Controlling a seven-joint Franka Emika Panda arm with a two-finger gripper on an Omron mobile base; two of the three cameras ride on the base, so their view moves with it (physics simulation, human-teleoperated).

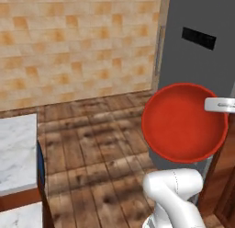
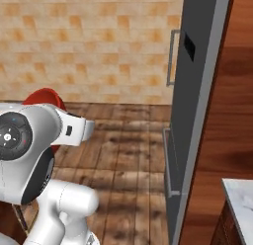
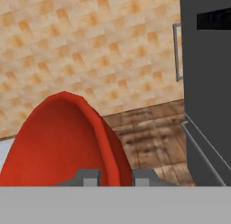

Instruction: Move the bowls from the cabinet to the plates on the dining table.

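Red bowl (image 1: 183,123): held up in the air by the arm, well above the wood floor (image 1: 92,144), tipped so its open inside faced the left base cam. In the right base view just a red edge (image 2: 45,98) showed behind the robot's white wrist and hand.
Gripper (image 3: 116,177): jaws narrow, pinched on the bowl's rim; in the hand view the two grey fingertips (image 3: 88,177) sat either side of the red wall, touching it. Grip was on one thin edge only.
Surroundings: tan tiled wall (image 1: 78,43) ahead, tall grey fridge (image 2: 197,105) w/ a long handle to the right, reddish wood panel beside it.
Dining table: likely the marble top (image 1: 16,151) at the left edge of the left base view, w/ a blue patch at its side, well apart from the bowl. No plates in sight.
Risk 1: bowl hung from a rim pinch, so a fast swing or base turn could make it pivot or slip out & drop to the floor.
Risk 2: bowl looked near the fridge front; a wide sweep might clip the door or handle & knock the grip loose.
Risk 3: w/ the bowl this tilted, setting it down w/o levelling first would prob. land it on its edge & let it roll off a plate.
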